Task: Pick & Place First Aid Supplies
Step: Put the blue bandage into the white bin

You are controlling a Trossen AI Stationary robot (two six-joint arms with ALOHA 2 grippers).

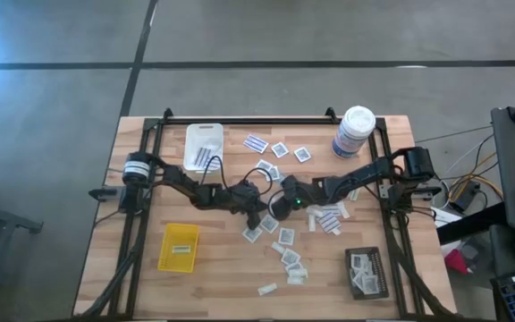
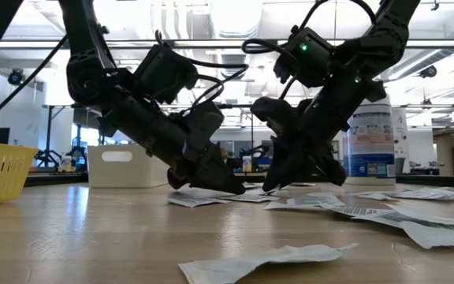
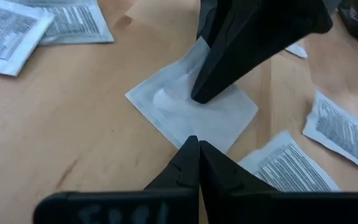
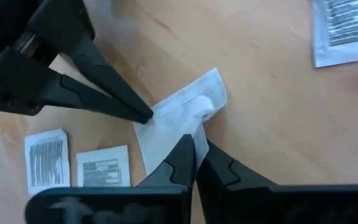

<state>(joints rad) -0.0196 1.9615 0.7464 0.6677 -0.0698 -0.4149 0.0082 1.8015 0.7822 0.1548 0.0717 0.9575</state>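
White packet [image 3: 191,112] pinched by both tools (tabletop centre).

From overhead, the white square packet [image 3: 191,109] that both grippers meet over is hidden beneath the arms, and the packets in the black tray [image 1: 366,273] and the white tray [image 1: 204,146] are too small to tell apart by type. In the low view, the closest packet [image 2: 270,259] is blurred, the yellow tray [image 2: 2,170] is cut off at the picture's edge, and the label on the white canister [image 2: 371,138] is partly covered by the right arm. In the left wrist view, two printed packets [image 3: 8,28] run off the frame, and their print is too fine to read.
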